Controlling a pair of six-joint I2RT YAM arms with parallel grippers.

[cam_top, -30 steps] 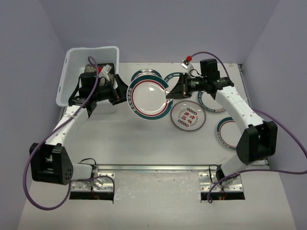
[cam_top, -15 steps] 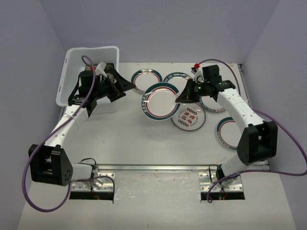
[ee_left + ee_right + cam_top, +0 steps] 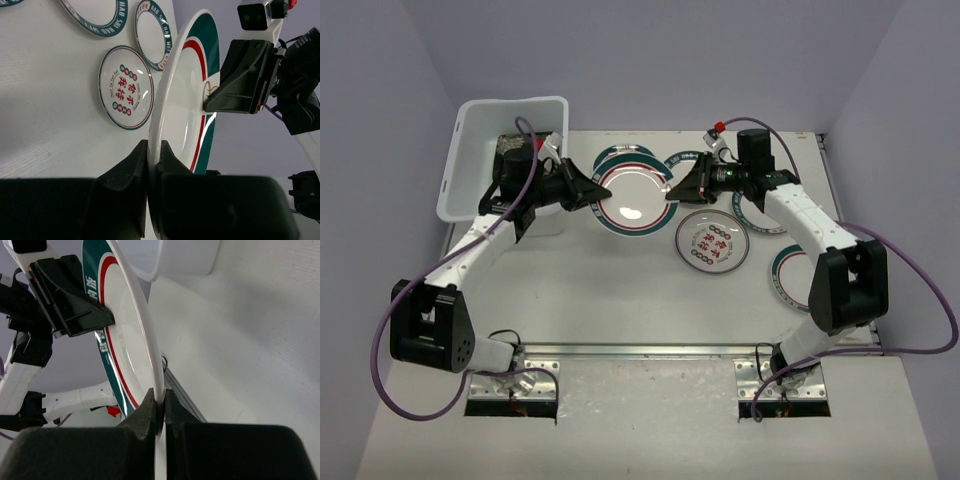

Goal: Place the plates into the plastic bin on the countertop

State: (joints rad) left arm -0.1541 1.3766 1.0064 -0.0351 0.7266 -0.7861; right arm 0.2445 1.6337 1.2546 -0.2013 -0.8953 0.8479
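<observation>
Left gripper (image 3: 592, 191) and right gripper (image 3: 672, 190) each pinch opposite edges of one teal-red rimmed plate (image 3: 632, 200), held above the table (image 3: 600, 290) just right of the plastic bin (image 3: 510, 103). A smaller plate (image 3: 126, 93) lying on the table bears red Chinese characters.

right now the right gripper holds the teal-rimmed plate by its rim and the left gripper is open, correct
Not quite: the left gripper is shut on the teal-rimmed plate too, as the left wrist view shows. The right gripper does hold it.

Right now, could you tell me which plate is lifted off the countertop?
The large teal-and-red-rimmed plate, gripped by left gripper and right gripper; the other plates lie flat.
</observation>
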